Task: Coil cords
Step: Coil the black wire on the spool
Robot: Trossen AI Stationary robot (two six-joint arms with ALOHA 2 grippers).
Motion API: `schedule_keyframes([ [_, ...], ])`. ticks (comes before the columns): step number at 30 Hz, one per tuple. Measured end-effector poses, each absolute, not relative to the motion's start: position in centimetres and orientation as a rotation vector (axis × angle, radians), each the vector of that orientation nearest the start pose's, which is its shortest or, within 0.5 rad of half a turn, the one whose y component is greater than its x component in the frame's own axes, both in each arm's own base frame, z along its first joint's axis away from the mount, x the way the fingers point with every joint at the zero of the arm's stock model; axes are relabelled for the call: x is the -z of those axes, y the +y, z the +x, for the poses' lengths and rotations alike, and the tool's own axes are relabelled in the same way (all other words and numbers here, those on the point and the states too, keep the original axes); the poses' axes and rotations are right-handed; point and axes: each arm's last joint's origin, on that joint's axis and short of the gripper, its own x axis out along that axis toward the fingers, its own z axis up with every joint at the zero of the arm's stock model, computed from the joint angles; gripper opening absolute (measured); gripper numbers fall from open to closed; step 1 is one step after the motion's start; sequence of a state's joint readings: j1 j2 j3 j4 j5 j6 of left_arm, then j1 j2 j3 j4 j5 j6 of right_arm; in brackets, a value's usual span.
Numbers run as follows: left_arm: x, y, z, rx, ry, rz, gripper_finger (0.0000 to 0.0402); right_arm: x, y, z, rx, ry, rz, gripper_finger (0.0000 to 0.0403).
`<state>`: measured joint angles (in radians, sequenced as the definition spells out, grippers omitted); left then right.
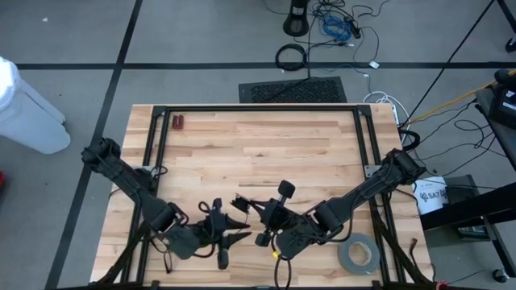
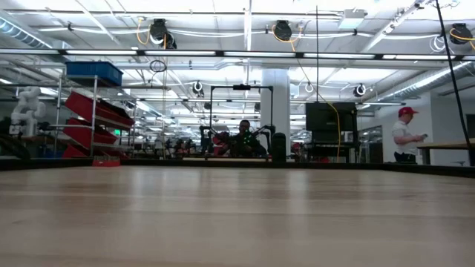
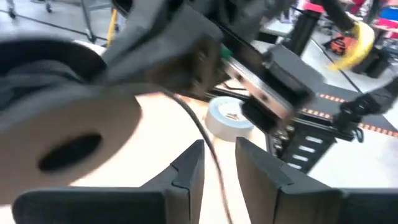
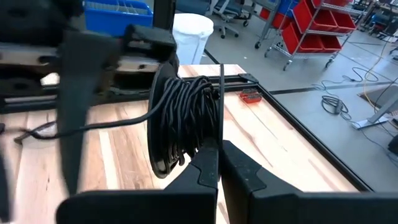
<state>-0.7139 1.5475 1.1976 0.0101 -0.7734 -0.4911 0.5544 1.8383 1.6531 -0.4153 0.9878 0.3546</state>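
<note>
Thin black cord (image 4: 186, 118), light and springy, is wound on a spool near the bench's (image 1: 266, 153) front edge. Right hand (image 4: 219, 163) pinches the spool rim; left hand (image 3: 217, 163) stands narrowly parted around a loose strand. Grip the strand, not the bundle.

Table (image 1: 266, 153): light wooden butcher-block top, planks running across its width, edged by a black metal frame (image 1: 258, 107).

On the table:
- Grey tape roll (image 1: 359, 257), lying flat near the front right corner, just beside the right arm.
- Small red object (image 1: 177, 122), at the far left corner, just inside the frame; too small to identify.

The front middle of the top is covered by both arms, so what rests there cannot be told.
</note>
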Motion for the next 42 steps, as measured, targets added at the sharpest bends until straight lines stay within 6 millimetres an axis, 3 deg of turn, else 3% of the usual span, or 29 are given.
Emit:
schedule_keyframes([
  [7, -30.3, -23.5, 26.5, -0.052, 0.244, -0.244, 0.0098, -33.6, 20.0, 35.3, 0.461, 0.327, -0.077, 0.0],
  [18, -26.0, -26.1, 28.0, -0.038, 0.291, -0.204, 0.0098, -35.1, 21.5, 34.3, 0.401, 0.263, -0.102, 0.0],
  [22, -24.7, -27.1, 27.7, -0.018, 0.321, -0.213, 0.0098, -35.3, 21.7, 34.1, 0.39, 0.265, -0.118, 0.0],
  [26, -24.7, -29.0, 25.7, 0.04, 0.336, -0.261, 0.0098, -35.9, 22.2, 33.9, 0.373, 0.253, -0.119, 0.0],
  [32, -25.5, -32.1, 20.6, 0.137, 0.317, -0.218, 0.0098, -37.1, 23.2, 33.2, 0.335, 0.231, -0.128, 0.0],
  [38, -26.5, -32.9, 17.1, 0.019, 0.207, -0.164, 0.0098, -37.4, 23.9, 32.8, 0.316, 0.211, -0.129, 0.0],
  [42, -28.3, -33.0, 16.7, -0.133, 0.058, -0.15, 0.0098, -37.5, 24.2, 32.7, 0.305, 0.204, -0.139, 0.0],
])
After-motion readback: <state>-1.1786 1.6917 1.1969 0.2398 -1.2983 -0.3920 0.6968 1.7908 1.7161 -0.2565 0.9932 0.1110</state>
